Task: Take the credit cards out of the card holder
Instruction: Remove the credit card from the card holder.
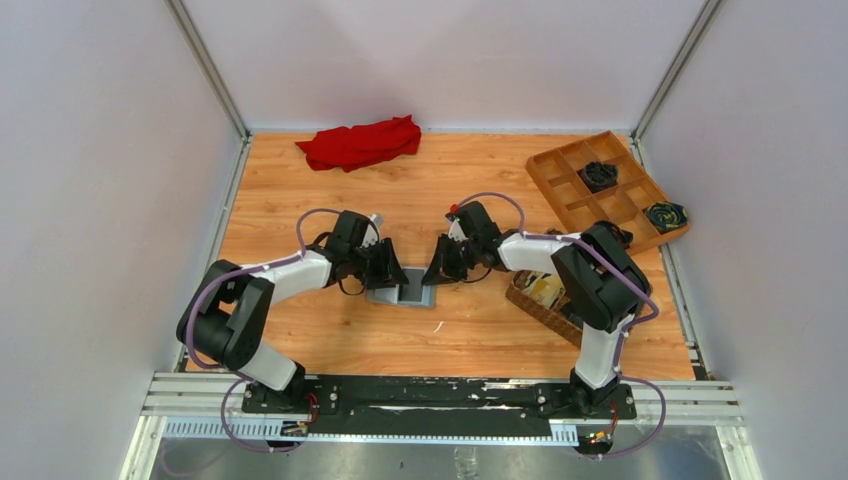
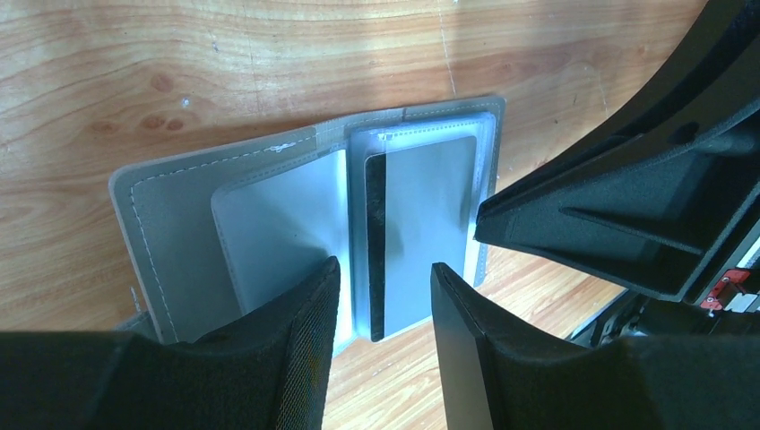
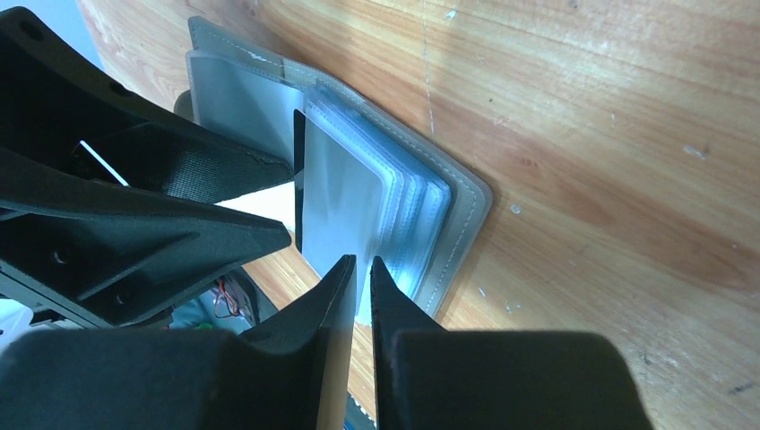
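The card holder (image 1: 400,295) lies open on the counter (image 1: 480,190) between both arms, a credit card (image 2: 421,215) with a black magnetic stripe in its clear sleeve. The extraction is under way: the left gripper (image 2: 385,269) stands half-wide astride the card, while the right gripper (image 3: 360,262), narrowed to a slit, seems to pinch the sleeve edge. Next, the left should close on the card and slide it free. No writing is legible.

The card holder (image 1: 402,294) lies open on the bench (image 1: 460,340) between the left hand (image 1: 392,268) and the right hand (image 1: 440,270). A basket (image 1: 530,303) sits right of the right hand. A tray (image 1: 548,163) and a cloth (image 1: 360,142) lie beyond both hands.
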You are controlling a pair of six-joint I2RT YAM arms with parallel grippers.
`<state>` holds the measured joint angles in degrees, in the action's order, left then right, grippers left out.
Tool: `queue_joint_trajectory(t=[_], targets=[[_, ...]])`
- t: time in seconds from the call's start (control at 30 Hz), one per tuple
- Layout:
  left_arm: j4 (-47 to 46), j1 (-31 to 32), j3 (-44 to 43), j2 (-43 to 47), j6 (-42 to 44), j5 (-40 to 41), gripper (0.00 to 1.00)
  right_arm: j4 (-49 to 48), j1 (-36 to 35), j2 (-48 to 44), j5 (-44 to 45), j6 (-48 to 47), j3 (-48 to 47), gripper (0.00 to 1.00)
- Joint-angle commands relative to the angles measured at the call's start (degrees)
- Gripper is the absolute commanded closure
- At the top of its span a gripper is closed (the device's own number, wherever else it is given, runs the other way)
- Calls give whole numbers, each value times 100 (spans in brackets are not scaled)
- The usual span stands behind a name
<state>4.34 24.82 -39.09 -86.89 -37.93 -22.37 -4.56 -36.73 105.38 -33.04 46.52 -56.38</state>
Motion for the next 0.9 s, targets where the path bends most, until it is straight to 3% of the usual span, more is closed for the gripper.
queue_joint_trajectory(t=[0.0,0.87], targets=[[-151,-78,66,-72,18,-63,54,-106,-121,34,-80,75,-54,85],[-359,-170,173,-179,-52,-259,59,-157,-141,328,-36,31,-42,85]])
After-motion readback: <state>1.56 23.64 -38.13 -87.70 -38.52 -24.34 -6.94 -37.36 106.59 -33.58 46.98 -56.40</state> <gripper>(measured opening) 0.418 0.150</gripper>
